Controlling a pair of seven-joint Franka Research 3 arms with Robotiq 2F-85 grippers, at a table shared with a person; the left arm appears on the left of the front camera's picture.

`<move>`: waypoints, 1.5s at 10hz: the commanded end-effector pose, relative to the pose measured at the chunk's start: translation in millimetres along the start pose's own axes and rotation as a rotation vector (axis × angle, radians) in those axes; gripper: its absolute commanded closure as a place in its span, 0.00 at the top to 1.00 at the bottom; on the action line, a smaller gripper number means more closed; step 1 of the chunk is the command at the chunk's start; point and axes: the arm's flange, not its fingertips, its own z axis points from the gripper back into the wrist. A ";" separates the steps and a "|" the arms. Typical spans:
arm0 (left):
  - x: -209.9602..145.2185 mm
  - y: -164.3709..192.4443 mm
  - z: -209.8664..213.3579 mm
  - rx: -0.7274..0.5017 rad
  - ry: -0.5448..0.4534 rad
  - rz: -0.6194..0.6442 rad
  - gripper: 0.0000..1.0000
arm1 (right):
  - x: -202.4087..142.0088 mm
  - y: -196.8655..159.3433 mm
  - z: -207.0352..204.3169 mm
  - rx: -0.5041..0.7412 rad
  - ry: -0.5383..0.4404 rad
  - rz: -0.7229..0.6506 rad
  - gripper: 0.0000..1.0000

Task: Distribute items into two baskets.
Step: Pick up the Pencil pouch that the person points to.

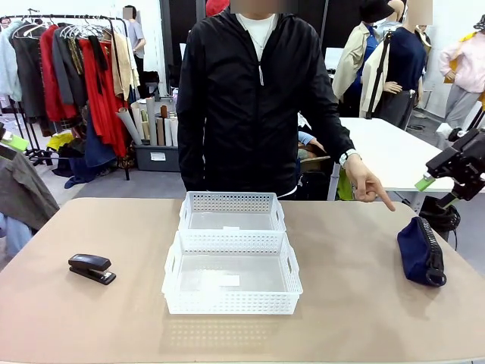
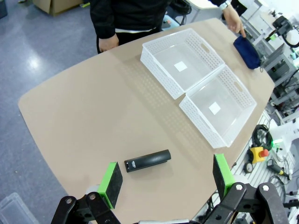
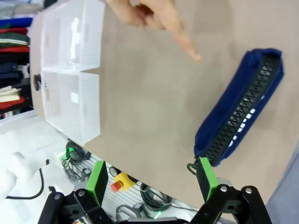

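On our tan, rounded table [image 1: 91,220], two white lattice plastic baskets [image 1: 227,299] sit touching end to end at the middle. The small black stapler [image 1: 92,268] lies at our left. The navy fabric zip pouch [image 1: 420,250] lies at our right, and the person's hand [image 1: 367,186] points down at it. Our left gripper [image 2: 167,175] and right gripper [image 3: 152,175] gape wide, holding nothing. Clothes racks [image 1: 76,68] fill the room behind.

A tan table [image 1: 364,303] stands on grey floor [image 1: 106,186], with a clothes rack [image 1: 76,61] and white table [image 1: 394,148] behind.
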 end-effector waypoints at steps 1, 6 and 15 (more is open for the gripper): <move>0.9 0.0 -0.3 0.005 -0.006 0.001 1.00 | 11.9 4.5 -3.7 -0.090 0.083 -0.064 1.00; 0.9 0.0 -0.3 0.005 -0.006 0.001 1.00 | 14.1 5.8 -19.7 -0.339 0.133 -0.085 1.00; 0.9 0.0 -0.3 0.005 -0.006 0.001 1.00 | 20.1 4.8 -37.7 -0.524 -0.030 -0.214 1.00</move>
